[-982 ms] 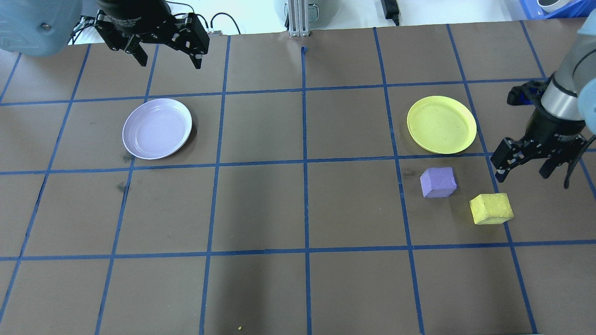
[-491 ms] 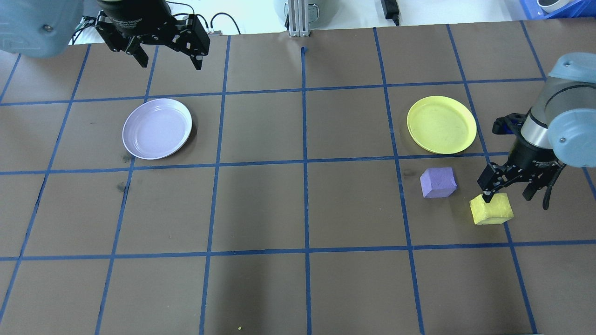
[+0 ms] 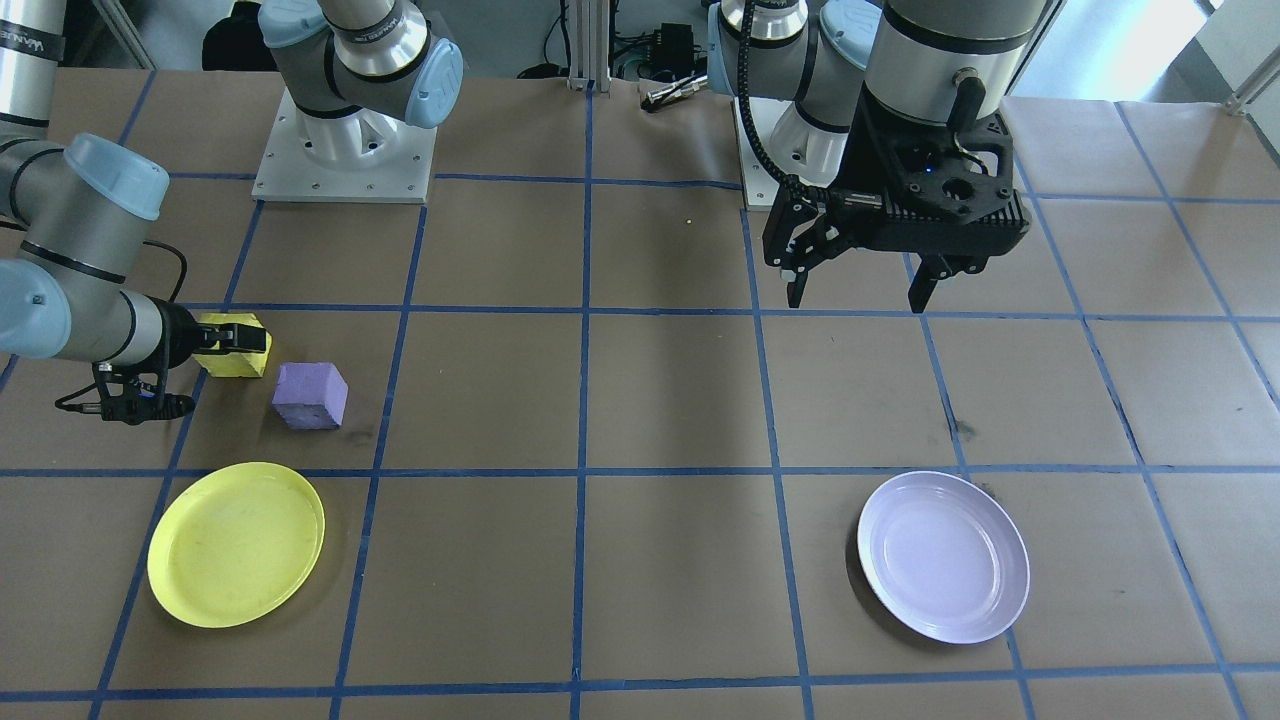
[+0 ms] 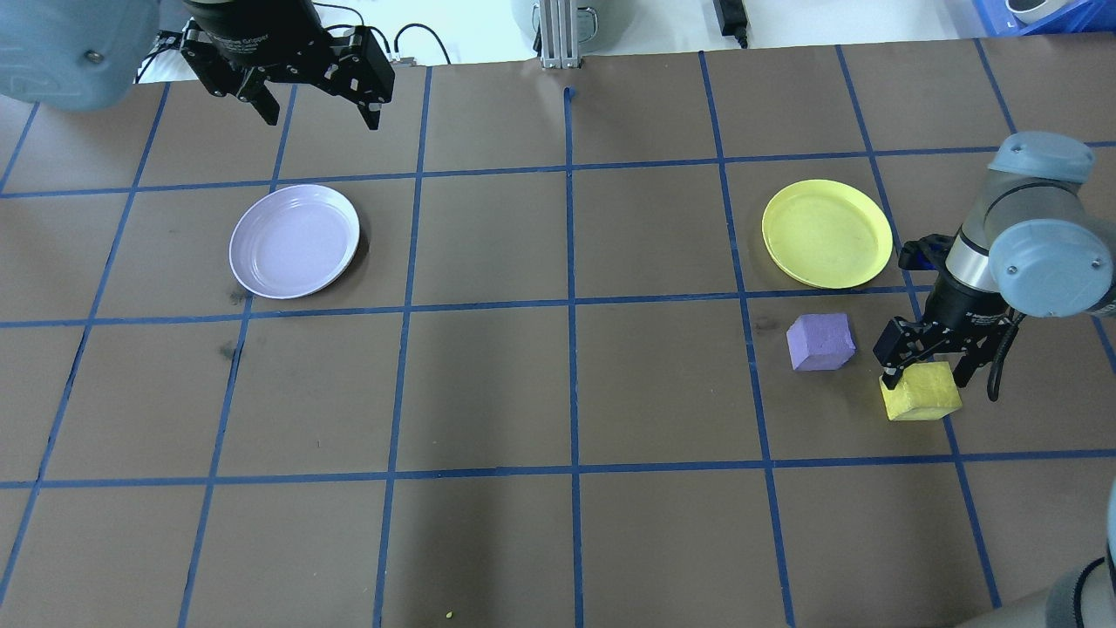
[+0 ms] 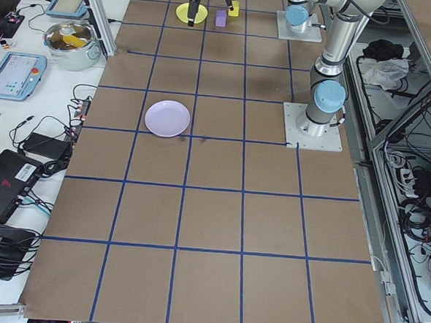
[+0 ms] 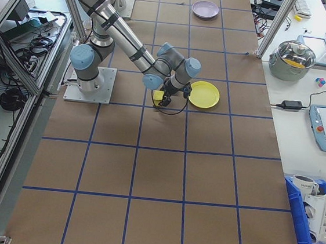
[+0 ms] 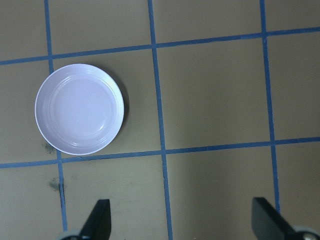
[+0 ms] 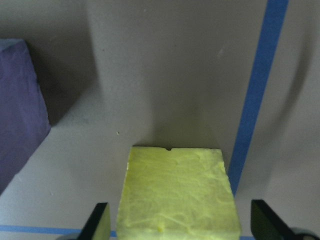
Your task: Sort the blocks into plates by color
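Fingers of my right gripper point(image 4: 922, 377) stand apart, straddling the rough yellow foam cube point(image 4: 921, 392) near the table's right edge, just beside the purple foam cube point(image 4: 819, 342). I judge centring before closing matters, keeping clear of its neighbour. My left gripper point(image 4: 309, 106) hangs open beyond the lavender plastic plate point(image 4: 295, 241); the round yellow plate point(image 4: 826, 233) lies near the cubes.

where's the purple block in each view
Front-facing: purple block, left, above the yellow plate.
Overhead: right, below the plate.
Exterior left: tiny, top edge.
Exterior right: hidden behind the arm.
Left wrist: not in view.
Right wrist: left edge.
Shared landmark: the yellow block beside it.
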